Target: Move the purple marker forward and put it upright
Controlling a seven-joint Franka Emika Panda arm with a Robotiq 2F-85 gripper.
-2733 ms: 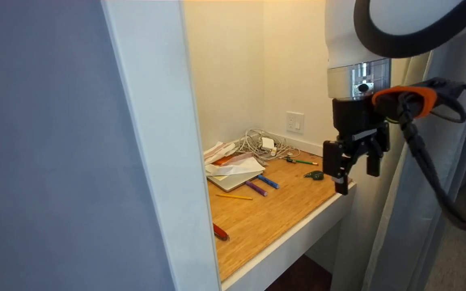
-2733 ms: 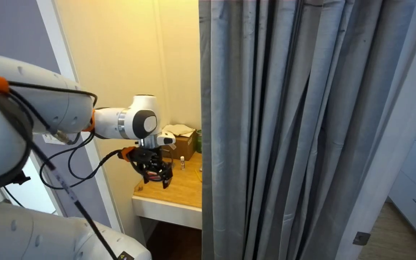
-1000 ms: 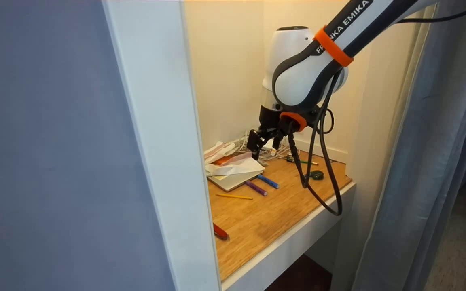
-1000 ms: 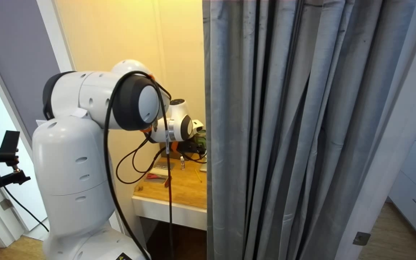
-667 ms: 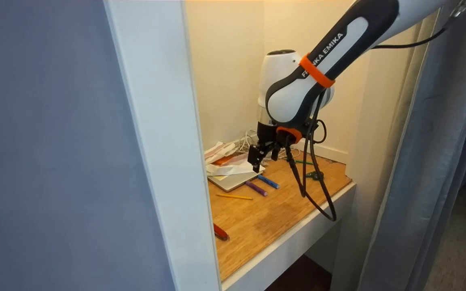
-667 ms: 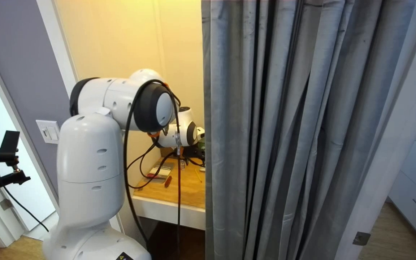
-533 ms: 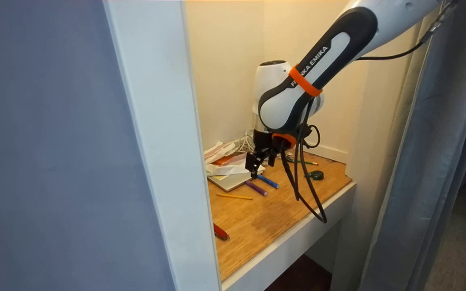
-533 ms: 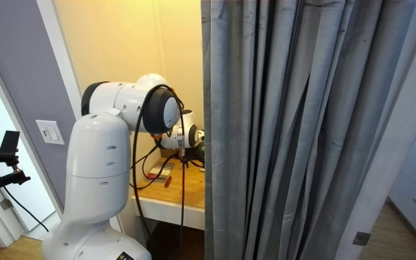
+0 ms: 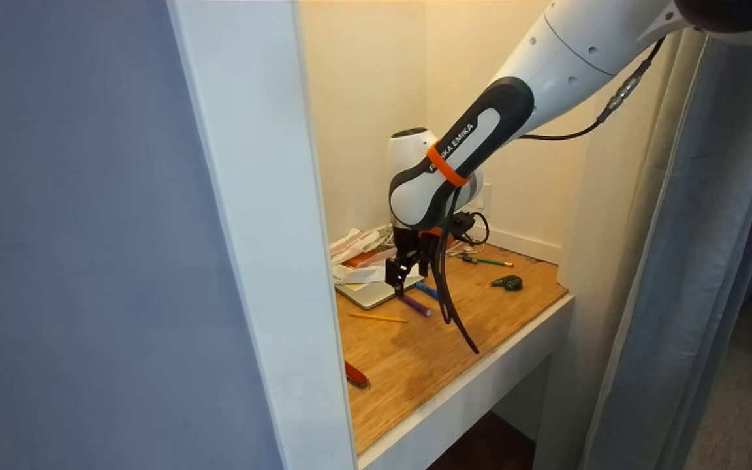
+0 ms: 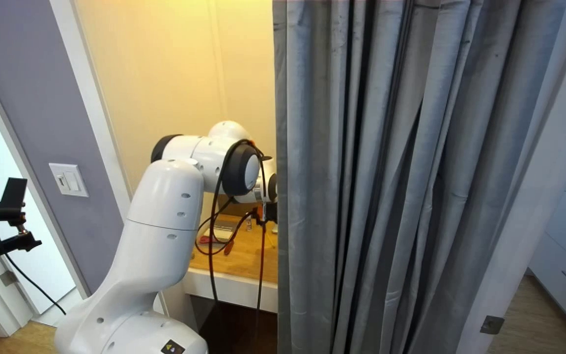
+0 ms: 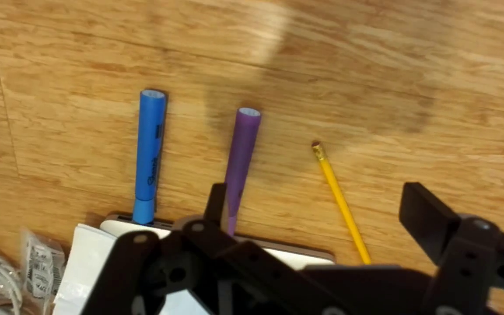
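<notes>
The purple marker [image 9: 417,305] lies flat on the wooden desk, its thin end by the silver laptop's edge. In the wrist view the purple marker [image 11: 243,148] runs upward from my left-hand fingertip, which partly covers its thin end. My gripper [image 9: 411,279] is open, empty and pointing down above the desk near the marker and the laptop. In the wrist view the jaws of my gripper [image 11: 315,199] are wide apart, with the yellow pencil between them in the picture. The gripper and marker are hidden behind the curtain in an exterior view.
A blue marker [image 11: 149,148] lies beside the purple one. The yellow pencil [image 9: 378,318], a red folded tool [image 9: 356,375] and a dark green item [image 9: 508,282] lie on the desk. The laptop [image 9: 373,297] bears papers. A grey curtain [image 10: 386,196] hangs by the arm.
My arm has swung in from the desk's right front side to above the markers. Over the last second the open gripper has come down and slightly left. The purple marker has not moved.
</notes>
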